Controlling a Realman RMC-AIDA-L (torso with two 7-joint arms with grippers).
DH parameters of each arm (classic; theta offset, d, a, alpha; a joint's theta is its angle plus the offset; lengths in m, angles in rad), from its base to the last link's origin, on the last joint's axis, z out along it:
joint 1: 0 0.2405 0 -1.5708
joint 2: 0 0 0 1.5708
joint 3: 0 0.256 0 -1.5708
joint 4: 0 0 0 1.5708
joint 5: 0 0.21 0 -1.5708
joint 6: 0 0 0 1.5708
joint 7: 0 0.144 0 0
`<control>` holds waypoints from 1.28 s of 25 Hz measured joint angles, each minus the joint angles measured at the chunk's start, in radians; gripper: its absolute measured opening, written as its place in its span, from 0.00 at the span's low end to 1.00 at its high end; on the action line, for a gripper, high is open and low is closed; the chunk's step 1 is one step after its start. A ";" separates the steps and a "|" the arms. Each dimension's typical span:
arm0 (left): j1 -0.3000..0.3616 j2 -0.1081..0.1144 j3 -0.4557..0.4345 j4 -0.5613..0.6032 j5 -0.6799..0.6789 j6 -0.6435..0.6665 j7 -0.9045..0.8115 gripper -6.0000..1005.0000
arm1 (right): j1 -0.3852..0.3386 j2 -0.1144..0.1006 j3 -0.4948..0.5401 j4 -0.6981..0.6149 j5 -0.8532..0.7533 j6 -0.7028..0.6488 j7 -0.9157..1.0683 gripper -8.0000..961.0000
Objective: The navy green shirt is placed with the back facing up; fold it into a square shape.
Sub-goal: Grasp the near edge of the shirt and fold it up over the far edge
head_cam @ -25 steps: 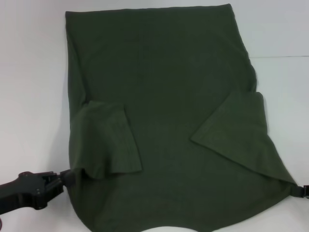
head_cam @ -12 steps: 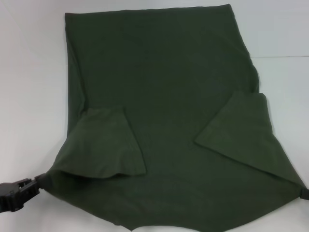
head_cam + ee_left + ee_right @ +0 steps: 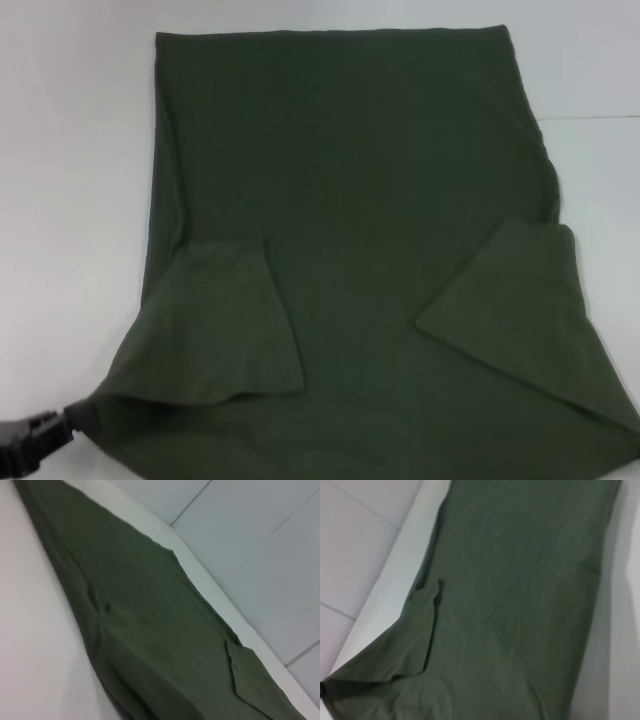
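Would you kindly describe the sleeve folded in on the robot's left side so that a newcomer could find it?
Start from the white table, which the navy green shirt mostly covers. Near its lower left corner, by the left gripper, lies the left sleeve, a flap folded inward. Unlike the right sleeve, it has a nearly upright inner edge.

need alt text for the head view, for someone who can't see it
A dark olive-green shirt lies spread flat on a white table, plain side up, with both short sleeves folded inward over its body. The left gripper sits at the shirt's near left corner, low in the view. The right gripper is out of view.
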 joint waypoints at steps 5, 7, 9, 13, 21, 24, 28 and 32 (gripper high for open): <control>0.022 -0.001 -0.020 0.003 0.037 0.065 0.001 0.07 | -0.048 0.002 0.007 0.000 -0.003 -0.042 -0.052 0.04; 0.033 -0.001 -0.032 0.005 0.040 0.087 0.001 0.07 | -0.066 0.003 0.008 -0.001 -0.004 -0.055 -0.064 0.04; 0.039 -0.001 -0.045 0.005 0.048 0.100 0.001 0.07 | -0.083 0.003 0.011 -0.001 -0.004 -0.067 -0.072 0.04; 0.042 -0.001 -0.061 0.005 0.060 0.120 0.001 0.07 | -0.106 0.003 0.021 -0.002 -0.004 -0.081 -0.085 0.04; -0.055 0.022 -0.070 -0.043 0.051 0.097 -0.012 0.07 | -0.039 -0.004 0.107 -0.006 0.001 -0.095 -0.060 0.04; -0.111 0.037 -0.076 -0.081 0.050 0.061 -0.022 0.07 | 0.038 -0.009 0.143 -0.007 0.002 -0.084 -0.025 0.04; -0.202 0.070 -0.100 -0.153 0.048 -0.006 -0.039 0.07 | 0.137 -0.012 0.167 -0.010 0.002 -0.038 0.005 0.04; -0.305 0.107 -0.134 -0.220 0.037 -0.113 -0.060 0.07 | 0.233 -0.022 0.179 -0.009 0.016 0.034 0.027 0.04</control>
